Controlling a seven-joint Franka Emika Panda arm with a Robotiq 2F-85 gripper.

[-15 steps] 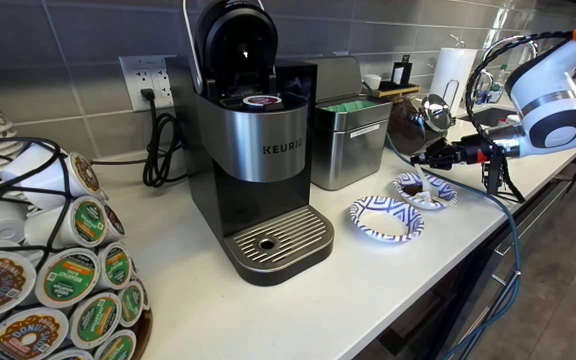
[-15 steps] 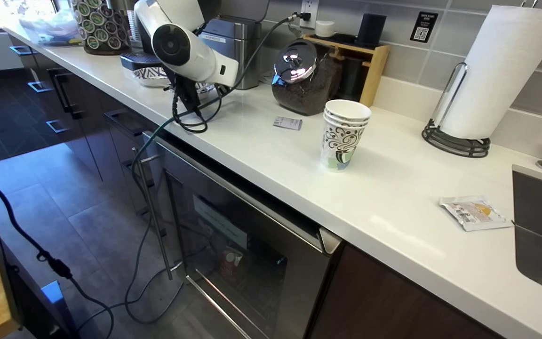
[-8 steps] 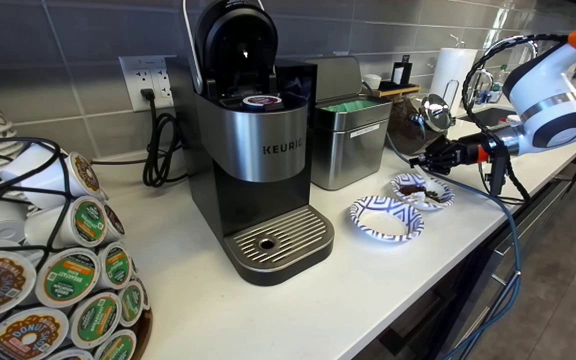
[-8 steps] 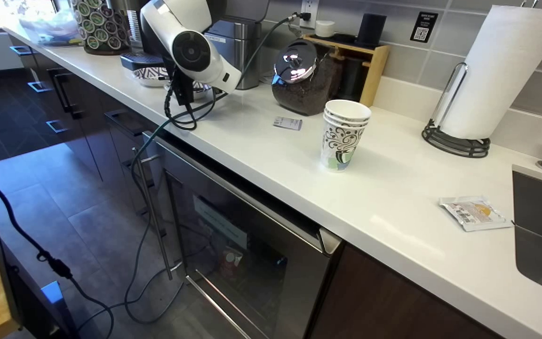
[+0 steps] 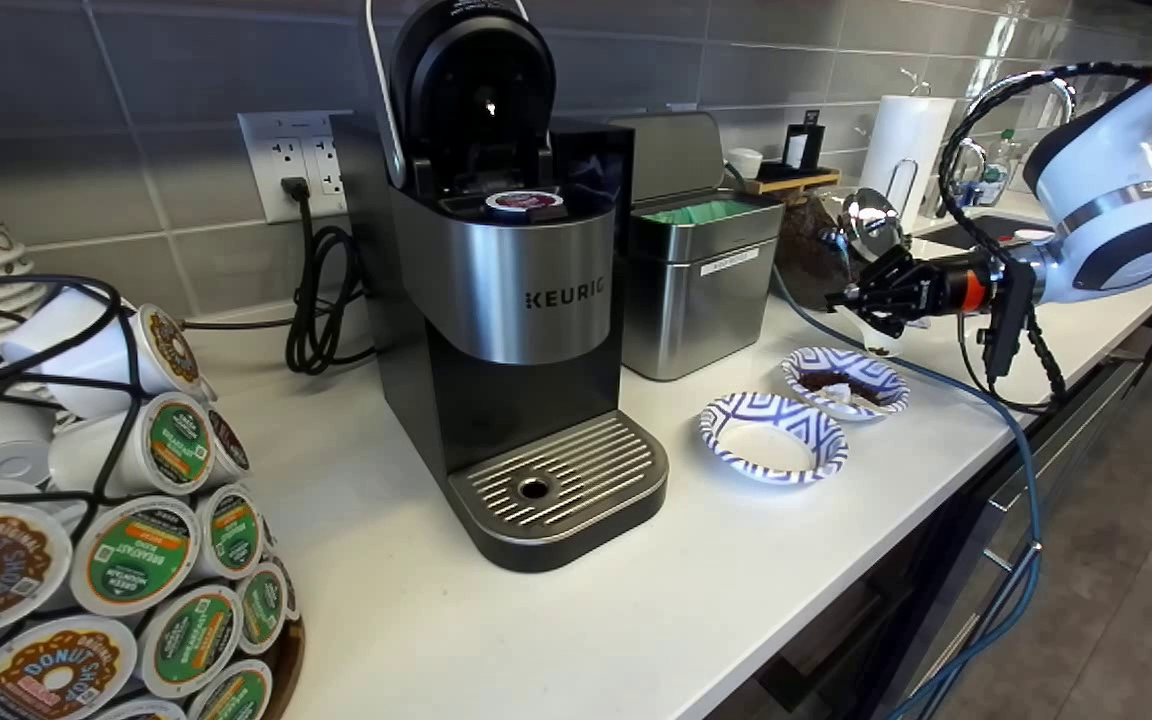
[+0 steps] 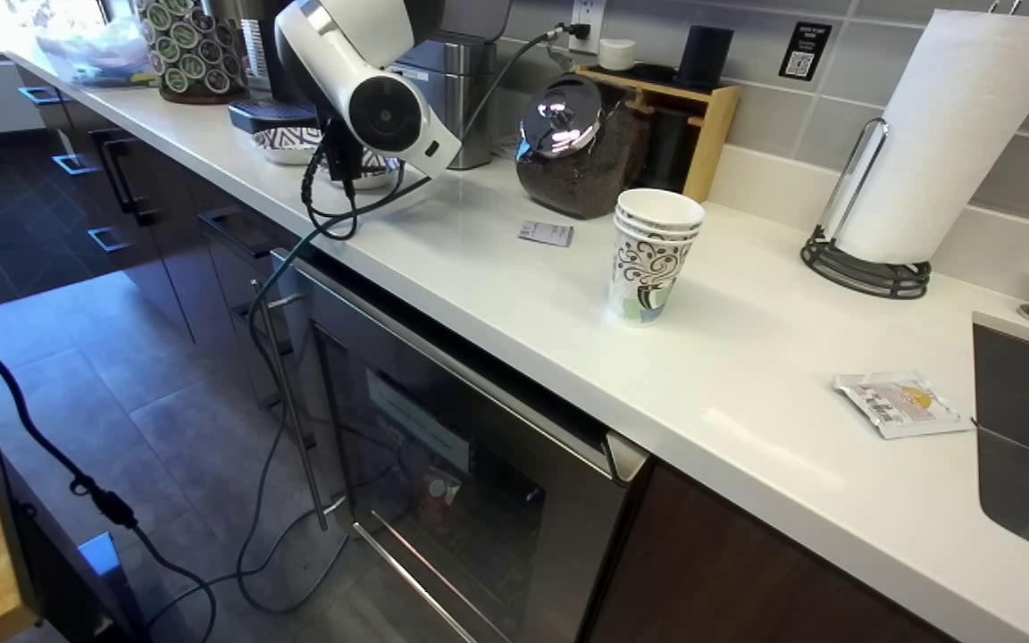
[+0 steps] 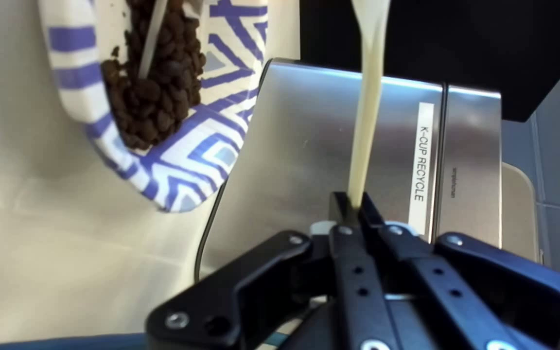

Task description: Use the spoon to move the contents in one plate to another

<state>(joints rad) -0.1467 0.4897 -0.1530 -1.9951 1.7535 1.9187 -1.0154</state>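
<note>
In the wrist view, the gripper (image 7: 354, 206) pinches the handle end of the spoon (image 7: 367, 107) between its fingers; the spoon's long axis runs up the view from them, leaning slightly right, the wider end cut off at the top. To its left lies a plate (image 7: 207, 165) of brown bits (image 7: 163, 97). In an exterior view, the spoon slants downward from the fingertips near that plate, and a second plate (image 5: 771, 447) stands just beside the first. In an exterior view, the arm (image 6: 389, 112) hides gripper and spoon.
</note>
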